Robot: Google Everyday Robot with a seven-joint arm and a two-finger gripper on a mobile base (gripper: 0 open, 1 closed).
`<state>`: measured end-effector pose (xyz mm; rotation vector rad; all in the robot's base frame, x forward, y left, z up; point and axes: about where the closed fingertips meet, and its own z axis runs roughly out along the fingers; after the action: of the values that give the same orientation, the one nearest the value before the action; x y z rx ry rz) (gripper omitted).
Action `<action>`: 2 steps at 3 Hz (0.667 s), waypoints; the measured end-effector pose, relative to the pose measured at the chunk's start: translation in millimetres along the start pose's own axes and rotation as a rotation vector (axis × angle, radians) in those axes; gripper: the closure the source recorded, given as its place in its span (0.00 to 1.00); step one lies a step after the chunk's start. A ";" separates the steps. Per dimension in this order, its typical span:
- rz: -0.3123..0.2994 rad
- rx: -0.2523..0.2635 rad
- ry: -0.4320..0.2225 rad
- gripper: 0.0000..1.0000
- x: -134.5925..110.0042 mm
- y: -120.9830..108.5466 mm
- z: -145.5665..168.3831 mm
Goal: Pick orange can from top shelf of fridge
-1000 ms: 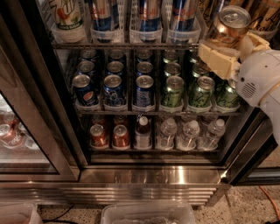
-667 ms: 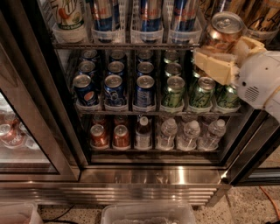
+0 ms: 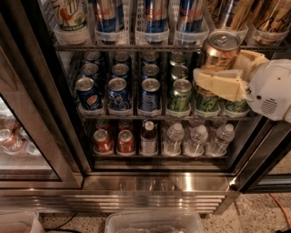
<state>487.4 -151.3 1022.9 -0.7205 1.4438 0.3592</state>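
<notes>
The orange can (image 3: 220,50), copper-orange with a silver lid and pull tab, is held upright in my gripper (image 3: 223,75), in front of the fridge (image 3: 154,182) at the right. The cream fingers (image 3: 218,84) are shut around the can's lower half. The can hangs level with the front edge of the top shelf (image 3: 132,46), a wire rack with clear trays, tall blue-silver cans (image 3: 155,13) and orange-gold cans (image 3: 273,16). My white arm (image 3: 270,88) comes in from the right.
The middle rack holds blue cans (image 3: 119,93) and green cans (image 3: 180,94). The bottom rack holds red-brown cans (image 3: 113,141), a dark bottle (image 3: 148,136) and water bottles (image 3: 195,139). The glass door (image 3: 22,136) stands open at right. Clear plastic bins (image 3: 154,223) sit on the floor.
My gripper with the orange can has moved left and slightly down, further out from the top shelf. The view has not shifted.
</notes>
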 end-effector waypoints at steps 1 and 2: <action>-0.014 -0.049 0.023 1.00 4.9 8.3 -2.3; -0.014 -0.049 0.023 1.00 4.9 8.3 -2.3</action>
<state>481.1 -147.5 1016.3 -0.7761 1.4550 0.3784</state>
